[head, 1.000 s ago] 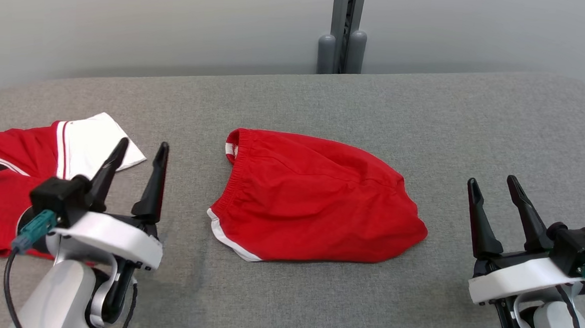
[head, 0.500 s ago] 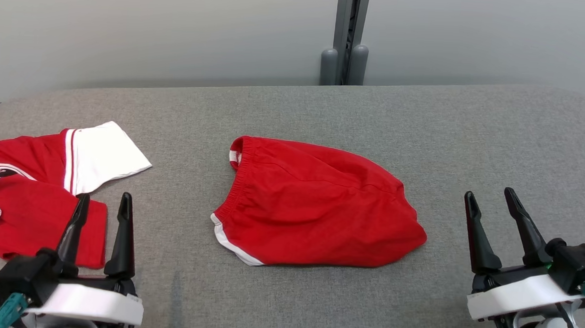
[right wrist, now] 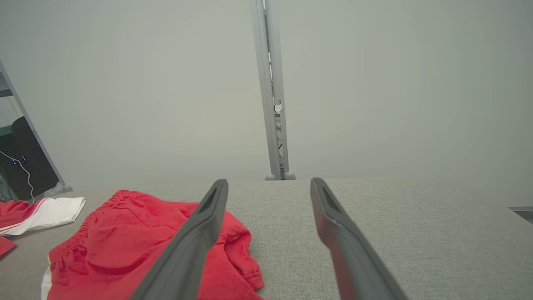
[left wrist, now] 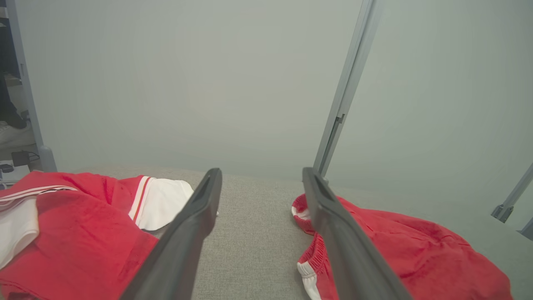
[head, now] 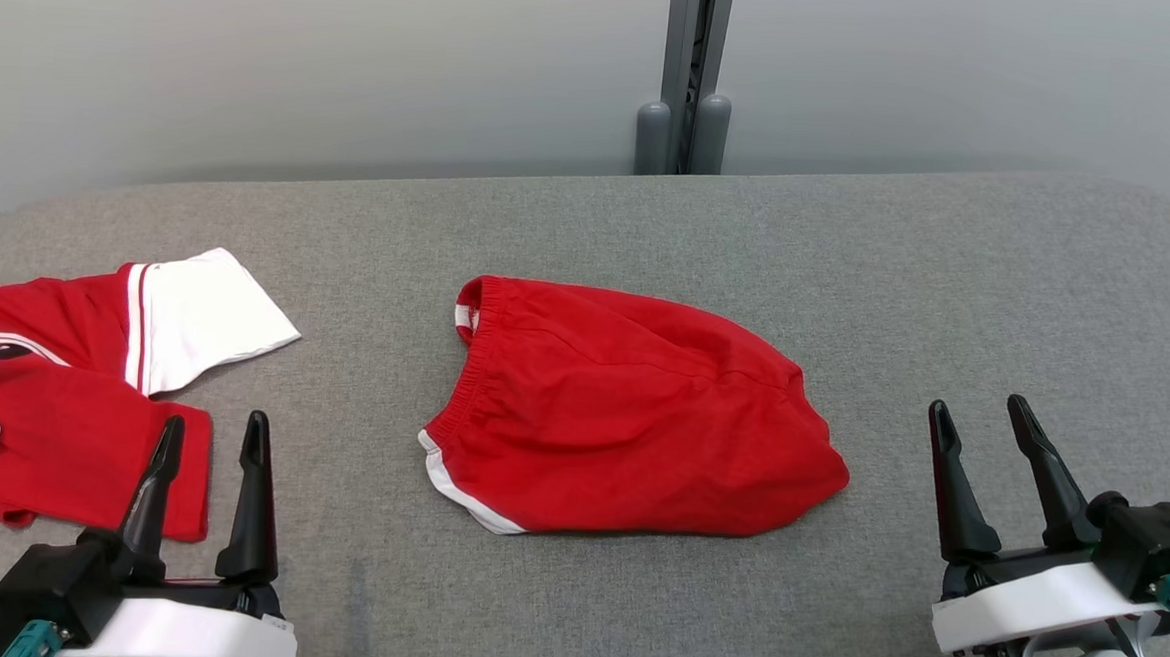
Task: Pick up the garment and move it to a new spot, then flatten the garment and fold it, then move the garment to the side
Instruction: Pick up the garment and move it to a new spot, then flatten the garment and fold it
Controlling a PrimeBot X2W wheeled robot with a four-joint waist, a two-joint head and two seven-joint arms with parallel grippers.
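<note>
Red shorts lie untouched; left end effector, right end effector both wide apart, holding nothing.

The red shorts lie in the middle of the grey worktop, loosely bunched, with creases running across the cloth. Their gathered waistband faces left, and a white stripe edges the near-left hem.
</note>
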